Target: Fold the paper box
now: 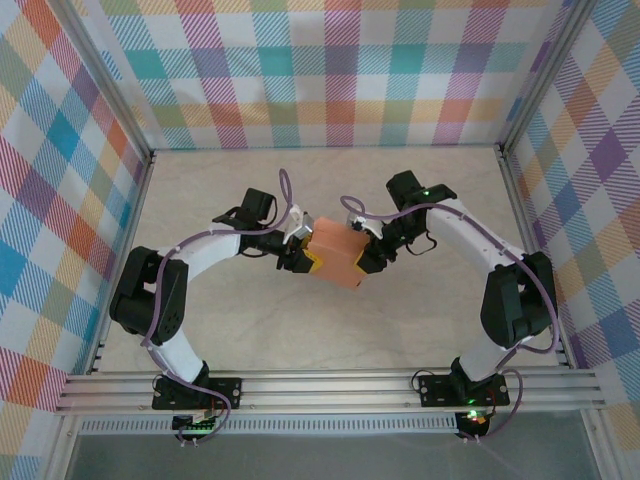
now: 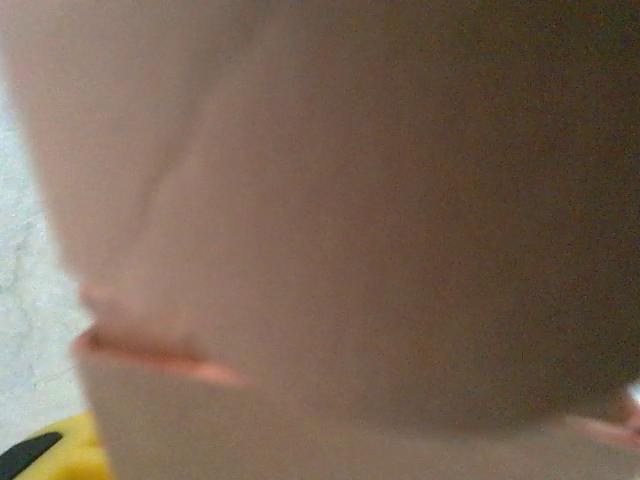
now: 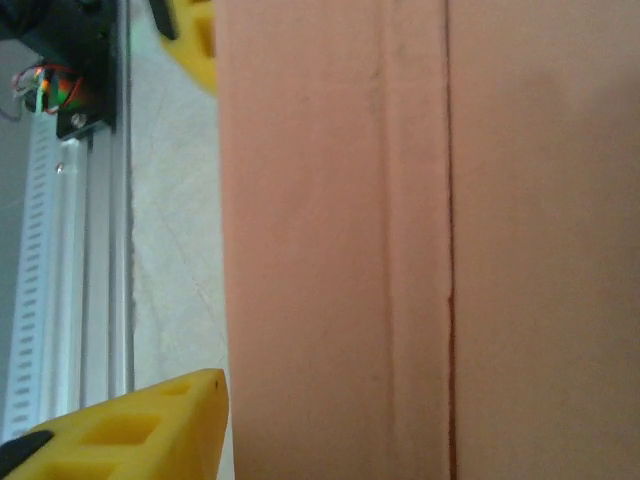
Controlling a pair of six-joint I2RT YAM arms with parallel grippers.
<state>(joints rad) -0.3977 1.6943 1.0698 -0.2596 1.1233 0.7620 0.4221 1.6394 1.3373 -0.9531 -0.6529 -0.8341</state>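
Step in hand, by my read: squaring up a formed box, both arms on it.

- Salmon-orange thin-card paper box point(image 1: 336, 250) at mid-table, just off pale marbled tabletop point(image 1: 330, 180), caught between the grippers.
- Left gripper point(image 1: 306, 256) against box's left end. One yellow fingertip point(image 2: 42, 452) peeks under card; spread or pinching, cannot tell.
- Right gripper point(image 1: 362, 250) at right end. Yellow fingers point(image 3: 130, 430) stand wide apart, tips at card's edge, nothing clamped.
- Next, likely: one side takes firm hold, other presses seam flat. Thin card buckles easily.
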